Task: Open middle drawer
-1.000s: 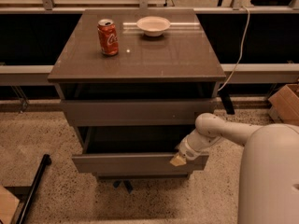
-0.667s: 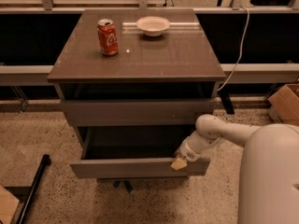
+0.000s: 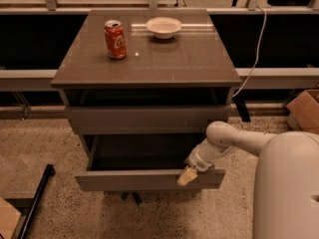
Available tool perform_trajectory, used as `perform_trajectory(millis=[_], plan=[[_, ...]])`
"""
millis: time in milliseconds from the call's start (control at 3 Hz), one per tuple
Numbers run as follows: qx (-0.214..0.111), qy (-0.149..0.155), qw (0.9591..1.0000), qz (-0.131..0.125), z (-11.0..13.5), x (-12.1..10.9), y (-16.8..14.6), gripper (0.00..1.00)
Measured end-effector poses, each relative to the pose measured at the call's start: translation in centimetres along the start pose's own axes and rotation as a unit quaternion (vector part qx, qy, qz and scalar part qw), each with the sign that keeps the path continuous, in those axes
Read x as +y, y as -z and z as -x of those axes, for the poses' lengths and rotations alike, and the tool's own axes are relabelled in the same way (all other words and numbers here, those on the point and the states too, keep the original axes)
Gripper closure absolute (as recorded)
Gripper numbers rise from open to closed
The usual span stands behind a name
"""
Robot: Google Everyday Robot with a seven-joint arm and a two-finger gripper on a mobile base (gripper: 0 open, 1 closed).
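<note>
Noted middle drawer (image 3: 134, 179) farther out than a second ago, well forward of cabinet (image 3: 189, 59). Found hand (image 3: 188, 176) at front's top edge, near right corner; cannot tell whether clenched. Judged nearly open.

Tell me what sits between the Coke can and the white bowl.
Nothing: the camera view shows bare cabinet top between can and bowl. The gripper is at the front edge of the middle drawer.

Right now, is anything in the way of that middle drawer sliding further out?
Nothing visible. The gripper is at the middle drawer, by its front's right end; a black pole lies off to the left.
</note>
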State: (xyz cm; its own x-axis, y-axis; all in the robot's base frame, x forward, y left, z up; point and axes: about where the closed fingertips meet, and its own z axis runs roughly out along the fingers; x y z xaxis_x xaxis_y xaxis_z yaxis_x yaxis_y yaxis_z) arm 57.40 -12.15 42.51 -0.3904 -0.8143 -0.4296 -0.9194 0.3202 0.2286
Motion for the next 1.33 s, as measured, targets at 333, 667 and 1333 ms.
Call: perform_trajectory(millis=[333, 667, 1333], plan=[[0.021, 0.010, 0.9995, 0.023, -0.6, 1.2, -0.5, 0.00], [0.040, 0.002, 0.9974, 0.060, -2.7, 3.9, -0.9, 0.00], [0.040, -0.006, 0.9969, 0.068, -3.6, 5.0, -0.7, 0.18]])
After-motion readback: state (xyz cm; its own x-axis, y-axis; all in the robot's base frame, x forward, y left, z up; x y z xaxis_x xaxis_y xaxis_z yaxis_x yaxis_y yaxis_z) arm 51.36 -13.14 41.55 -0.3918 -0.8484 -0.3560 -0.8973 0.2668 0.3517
